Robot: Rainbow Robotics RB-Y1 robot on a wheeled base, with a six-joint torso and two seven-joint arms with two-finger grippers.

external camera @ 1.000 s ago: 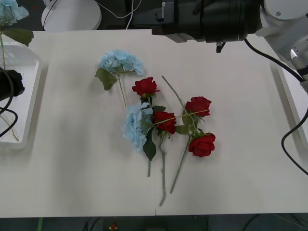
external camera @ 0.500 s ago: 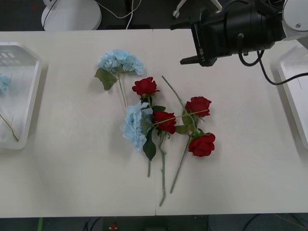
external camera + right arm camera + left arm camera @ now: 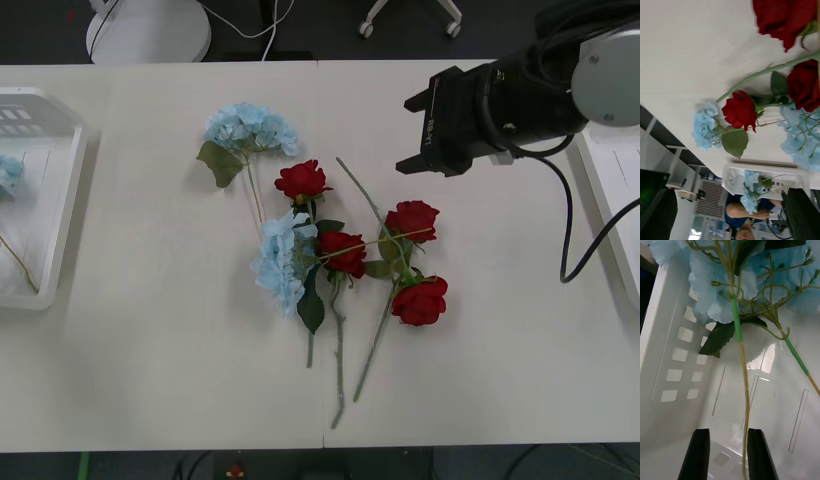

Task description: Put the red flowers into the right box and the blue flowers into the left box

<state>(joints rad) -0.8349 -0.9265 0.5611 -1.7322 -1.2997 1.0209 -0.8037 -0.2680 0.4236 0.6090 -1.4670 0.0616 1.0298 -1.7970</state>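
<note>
Lying in a loose pile at the table's point(image 3: 150, 340) centre are 4 red flowers point(image 3: 345, 250) and 2 blue flowers point(image 3: 283, 258), their stems crossing. More blue flowers point(image 3: 733, 273) rest inside the left box point(image 3: 40, 200). The left gripper point(image 3: 727, 453) hangs in that box, fingers slightly apart around a stem without pinching it. The right gripper point(image 3: 730, 213), fingers spread wide and empty, hovers above the table beside the roses. The right box point(image 3: 612, 190) sits at the table's right edge.
</note>
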